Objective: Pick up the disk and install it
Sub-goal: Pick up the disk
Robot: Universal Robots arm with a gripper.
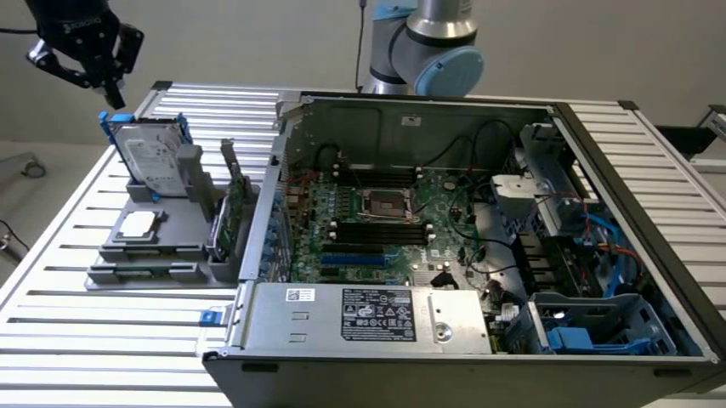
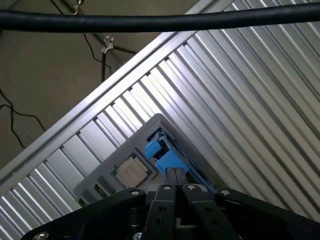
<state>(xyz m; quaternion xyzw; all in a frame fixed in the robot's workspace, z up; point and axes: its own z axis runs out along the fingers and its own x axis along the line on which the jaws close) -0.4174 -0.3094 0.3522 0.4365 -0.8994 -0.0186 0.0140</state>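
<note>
Hovering over the upright disk with fingers pressed together

The gripper (image 1: 111, 93) hangs just above the disk (image 1: 153, 155), its fingers closed on nothing; the disk, framed by its blue carrier, stands on edge in the grey holder (image 1: 165, 253) on the slatted table (image 1: 68, 340), to the exterior view's left of the open computer case (image 1: 409, 127)

Disk (image 1: 153, 157): silver-grey metal, white paper label, blue plastic frame.
Tool (image 1: 112, 95): black, matt.
Table (image 1: 68, 340): ribbed bare metal, satin sheen.
Holder (image 1: 159, 248): grey plastic, matt.
Computer case (image 1: 284, 319): grey sheet metal, dull; front panel carries a paper sticker.
</note>
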